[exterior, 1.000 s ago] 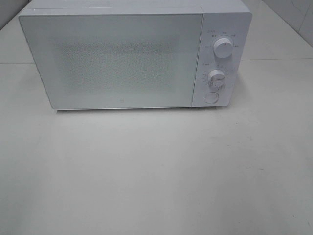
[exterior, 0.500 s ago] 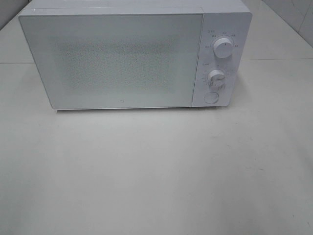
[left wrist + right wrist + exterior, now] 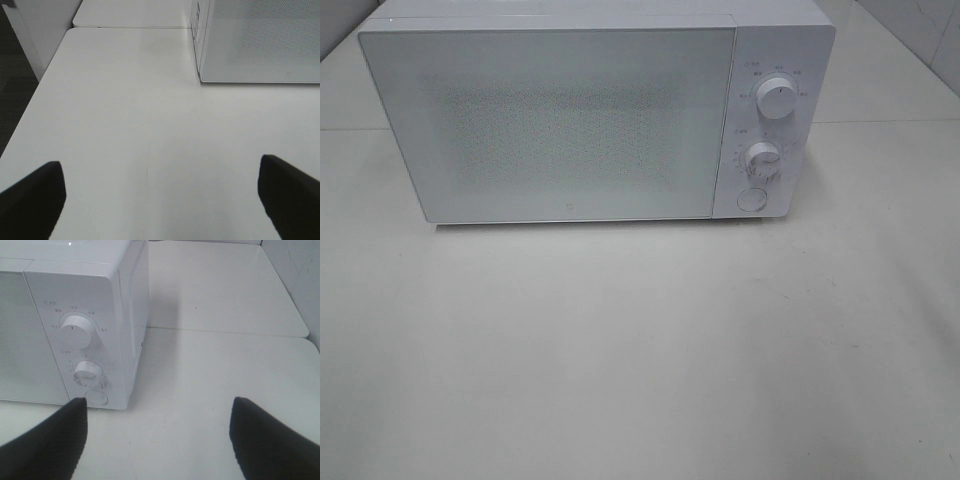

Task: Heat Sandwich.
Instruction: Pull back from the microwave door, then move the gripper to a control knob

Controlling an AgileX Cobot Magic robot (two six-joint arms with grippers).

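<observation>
Over on the left, the left pincer (image 3: 160,200) hangs released above the desk (image 3: 640,350). Its two dark fingertips (image 3: 31,200) stand wide apart with only bare white surface between them. Ahead of it sits the near left corner of the microwave (image 3: 570,120).

Moving to the middle, the microwave stands at the far side of the desk, a white box facing us. Its door (image 3: 560,125) is shut flush, and the speckled window gives no look inside. The sandwich cannot be seen in any view, so I can't tell you where it is.

To the right of the door comes the control panel. The upper knob (image 3: 776,100) is on top, the lower knob (image 3: 762,160) sits under it, and the round button (image 3: 751,199) is at the bottom.

On the right, the right pincer (image 3: 160,440) is also released. It hovers over the desk near the microwave's right front corner, fingertips spread and gripping nothing, with the panel just beyond its left fingertip (image 3: 47,442).
</observation>
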